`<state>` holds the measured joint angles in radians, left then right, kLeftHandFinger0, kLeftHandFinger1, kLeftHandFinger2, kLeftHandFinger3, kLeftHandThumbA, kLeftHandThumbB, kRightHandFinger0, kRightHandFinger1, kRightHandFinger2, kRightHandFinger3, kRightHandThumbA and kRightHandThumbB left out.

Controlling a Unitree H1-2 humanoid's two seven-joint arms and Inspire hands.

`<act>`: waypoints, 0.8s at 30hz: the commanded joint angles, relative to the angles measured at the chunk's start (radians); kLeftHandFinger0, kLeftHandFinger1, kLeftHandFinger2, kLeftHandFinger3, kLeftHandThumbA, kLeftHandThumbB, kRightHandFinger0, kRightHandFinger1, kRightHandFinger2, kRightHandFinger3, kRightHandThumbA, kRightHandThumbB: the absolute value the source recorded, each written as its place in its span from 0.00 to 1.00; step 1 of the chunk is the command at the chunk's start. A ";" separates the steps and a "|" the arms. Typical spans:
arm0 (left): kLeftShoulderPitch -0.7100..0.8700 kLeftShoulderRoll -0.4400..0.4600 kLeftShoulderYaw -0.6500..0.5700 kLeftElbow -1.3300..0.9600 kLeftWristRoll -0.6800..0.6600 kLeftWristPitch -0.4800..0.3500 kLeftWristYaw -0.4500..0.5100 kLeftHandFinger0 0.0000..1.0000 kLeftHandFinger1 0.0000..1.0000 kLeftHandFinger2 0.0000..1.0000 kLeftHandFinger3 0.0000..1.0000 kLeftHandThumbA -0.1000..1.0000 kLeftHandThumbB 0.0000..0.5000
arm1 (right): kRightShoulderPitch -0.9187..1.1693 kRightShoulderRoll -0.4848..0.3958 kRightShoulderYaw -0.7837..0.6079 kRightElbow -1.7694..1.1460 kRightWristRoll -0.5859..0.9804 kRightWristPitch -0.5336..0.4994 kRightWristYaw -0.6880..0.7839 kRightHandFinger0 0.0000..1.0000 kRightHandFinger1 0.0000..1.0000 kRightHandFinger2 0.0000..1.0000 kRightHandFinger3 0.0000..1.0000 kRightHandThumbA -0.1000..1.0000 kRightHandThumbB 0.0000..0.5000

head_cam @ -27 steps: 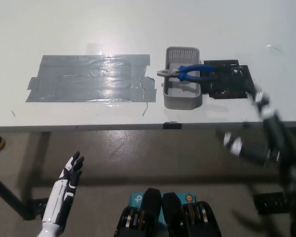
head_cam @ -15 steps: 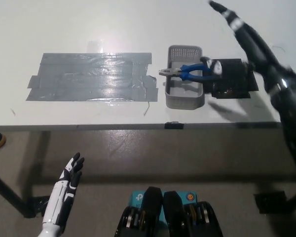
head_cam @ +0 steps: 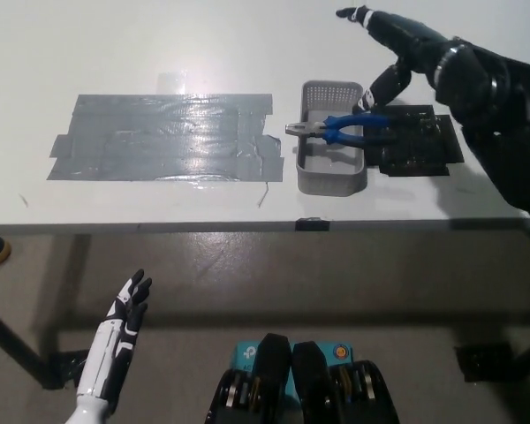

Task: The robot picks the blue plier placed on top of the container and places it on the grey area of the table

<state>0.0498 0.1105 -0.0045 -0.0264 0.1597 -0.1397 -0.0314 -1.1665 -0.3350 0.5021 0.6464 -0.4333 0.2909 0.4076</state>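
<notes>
The black right hand [head_cam: 397, 49] hangs above the far right part of the table with its fingers spread apart and nothing in its grasp. One fingertip reaches toward the far edge of the picture, and a lower finger [head_cam: 377, 91] angles down toward the handles of the blue-handled plier [head_cam: 340, 129]; whether it touches them cannot be told. The black right arm [head_cam: 503, 124] runs back from the hand toward the right edge of the view.

The plier lies across the top of the small grey perforated plastic container [head_cam: 330, 172], its grey metal jaws poking out over the container's left rim and its blue handles reaching over the right rim onto a flat black rectangular mat [head_cam: 420, 146] just beside the container. To the left of the container, close by but apart from it, a wide patch of grey tape strips [head_cam: 163, 139] is stuck flat on the white tabletop [head_cam: 203, 44], with light glinting off its surface.

The table's near edge crosses the middle of the view, and below it lies a dull brownish-grey floor [head_cam: 247, 274] with the dark table frame showing through.

The white left hand [head_cam: 128, 305] rests low at the lower left, below the table edge, with dark fingers apart and holding nothing
</notes>
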 commanded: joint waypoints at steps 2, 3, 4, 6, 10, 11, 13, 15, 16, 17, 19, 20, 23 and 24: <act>-0.023 0.010 -0.006 -0.024 0.010 -0.026 0.005 1.00 1.00 1.00 1.00 1.00 0.00 | -0.100 0.033 0.010 0.060 -0.030 0.034 0.056 1.00 1.00 1.00 1.00 1.00 0.73; -0.026 0.010 -0.007 -0.022 0.013 -0.030 0.006 1.00 1.00 1.00 1.00 1.00 0.00 | -0.108 0.043 0.009 0.078 -0.029 0.029 0.054 1.00 1.00 1.00 1.00 1.00 0.76; -0.024 0.012 -0.007 -0.027 0.017 -0.026 0.005 1.00 1.00 1.00 1.00 1.00 0.00 | -0.114 0.051 0.012 0.092 -0.033 0.032 0.060 1.00 1.00 1.00 1.00 1.00 0.78; -0.025 0.015 -0.007 -0.029 0.016 -0.026 0.003 1.00 1.00 1.00 1.00 1.00 0.00 | -0.122 0.064 0.012 0.115 -0.037 0.035 0.058 1.00 1.00 1.00 1.00 1.00 0.81; -0.031 0.013 -0.006 -0.022 0.009 -0.026 0.002 1.00 1.00 1.00 1.00 1.00 0.00 | -0.152 0.089 0.031 0.175 -0.054 0.042 0.075 1.00 1.00 1.00 1.00 1.00 0.82; -0.032 0.014 -0.009 -0.023 0.021 -0.030 0.006 1.00 1.00 1.00 1.00 1.00 0.00 | -0.162 0.103 0.030 0.199 -0.051 0.043 0.076 1.00 1.00 1.00 1.00 1.00 0.88; -0.032 0.015 -0.010 -0.026 0.022 -0.024 0.003 1.00 1.00 1.00 1.00 1.00 0.00 | -0.169 0.119 0.019 0.219 -0.045 0.045 0.069 1.00 1.00 1.00 1.00 1.00 0.91; -0.033 0.017 -0.010 -0.027 0.025 -0.021 0.003 1.00 1.00 1.00 1.00 1.00 0.00 | -0.182 0.138 0.022 0.250 -0.051 0.044 0.064 1.00 1.00 1.00 1.00 1.00 0.95; -0.033 0.016 -0.009 -0.028 0.023 -0.021 0.003 1.00 1.00 1.00 1.00 1.00 0.00 | -0.185 0.143 0.020 0.257 -0.051 0.044 0.062 1.00 1.00 1.00 1.00 1.00 0.94; -0.034 0.015 -0.009 -0.030 0.022 -0.017 0.002 1.00 1.00 1.00 1.00 1.00 0.00 | -0.190 0.150 0.023 0.269 -0.055 0.041 0.060 1.00 1.00 1.00 1.00 1.00 0.89; -0.037 0.016 -0.007 -0.036 0.017 -0.009 -0.001 1.00 1.00 1.00 1.00 1.00 0.00 | -0.200 0.161 0.044 0.288 -0.078 0.033 0.061 1.00 1.00 1.00 1.00 1.00 0.84; -0.039 0.017 -0.007 -0.034 0.014 -0.011 -0.002 1.00 1.00 1.00 1.00 1.00 0.00 | -0.204 0.162 0.059 0.291 -0.092 0.027 0.063 1.00 1.00 1.00 1.00 1.00 0.84; -0.041 0.015 -0.004 -0.030 -0.001 -0.020 -0.004 1.00 1.00 1.00 1.00 0.99 0.00 | -0.218 0.177 0.106 0.342 -0.135 0.027 0.038 1.00 1.00 1.00 1.00 1.00 0.81; -0.044 0.015 -0.004 -0.029 0.001 -0.019 -0.003 1.00 1.00 1.00 1.00 0.99 0.00 | -0.219 0.178 0.112 0.354 -0.139 0.026 0.033 1.00 1.00 1.00 1.00 1.00 0.77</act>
<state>0.0225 0.1143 -0.0064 -0.0270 0.1694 -0.1382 -0.0318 -1.2958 -0.1690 0.5890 0.9756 -0.5110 0.3227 0.4681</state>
